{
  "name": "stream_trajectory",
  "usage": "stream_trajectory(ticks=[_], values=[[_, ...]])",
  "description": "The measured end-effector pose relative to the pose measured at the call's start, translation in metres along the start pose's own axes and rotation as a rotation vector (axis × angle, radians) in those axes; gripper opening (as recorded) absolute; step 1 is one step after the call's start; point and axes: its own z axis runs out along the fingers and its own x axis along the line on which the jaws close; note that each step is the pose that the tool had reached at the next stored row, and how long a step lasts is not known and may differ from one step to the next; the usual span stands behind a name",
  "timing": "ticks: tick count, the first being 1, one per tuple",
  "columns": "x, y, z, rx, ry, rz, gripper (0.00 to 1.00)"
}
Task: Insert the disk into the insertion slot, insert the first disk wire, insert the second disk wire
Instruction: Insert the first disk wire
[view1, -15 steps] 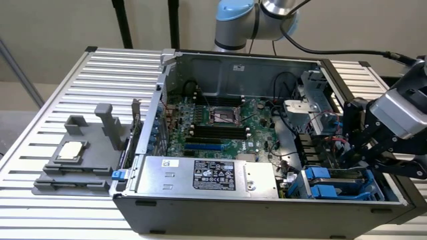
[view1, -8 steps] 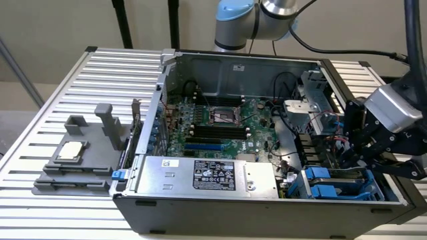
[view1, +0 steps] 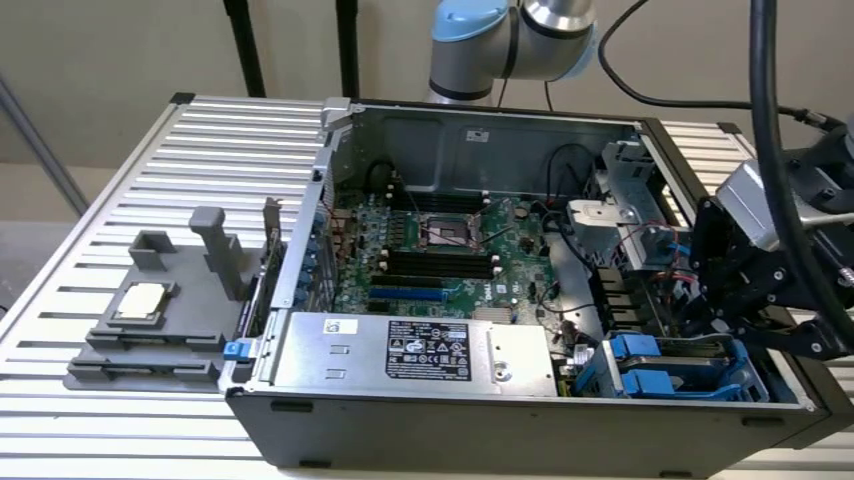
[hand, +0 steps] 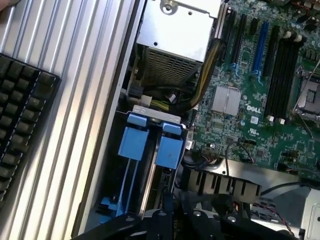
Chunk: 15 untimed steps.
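**A:** Entry one. Where do we place the gripper (view1: 721, 322) against the power supply (view1: 424, 350)?

**B:** We log it past the supply's end toward the exterior view's right. It hangs low inside the open case (view1: 400, 130), just above the insertion slot (view1: 747, 388).

**A:** Fingers?

**B:** We note the fingers (hand: 167, 210) slightly apart, tips pointing down at the slot. Whether a wire is nipped between them we cannot tell.

**A:** And the disk?

**B:** We read the disk (view1: 661, 383) as seated in the slot, which sits just beside that same end of the power supply. Two blue plastic ends show side by side at the slot's mouth. The label is hidden from us.

**A:** Cabling?

**B:** A black and yellow cable bundle (hand: 200, 85) runs from the power supply toward the slot. Thin dark wires (hand: 210, 159) lie just beyond the blue ends. We cannot tell if any is plugged in.

**A:** Outside the case?

**B:** A grey fixture (view1: 174, 345) stands on the slatted table (view1: 80, 440), off the supply's other end.
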Motion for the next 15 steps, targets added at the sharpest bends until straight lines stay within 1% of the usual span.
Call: stream_trajectory(ticks=[9,13,15], values=[[0.0002,0.0,0.0016,0.0107,-0.0048,0.141,0.17],[0.0003,0.0,0.0026,0.0169,-0.0057,0.199,0.17],[0.0004,-0.0001,0.0033,0.0199,-0.0052,0.225,0.17]])
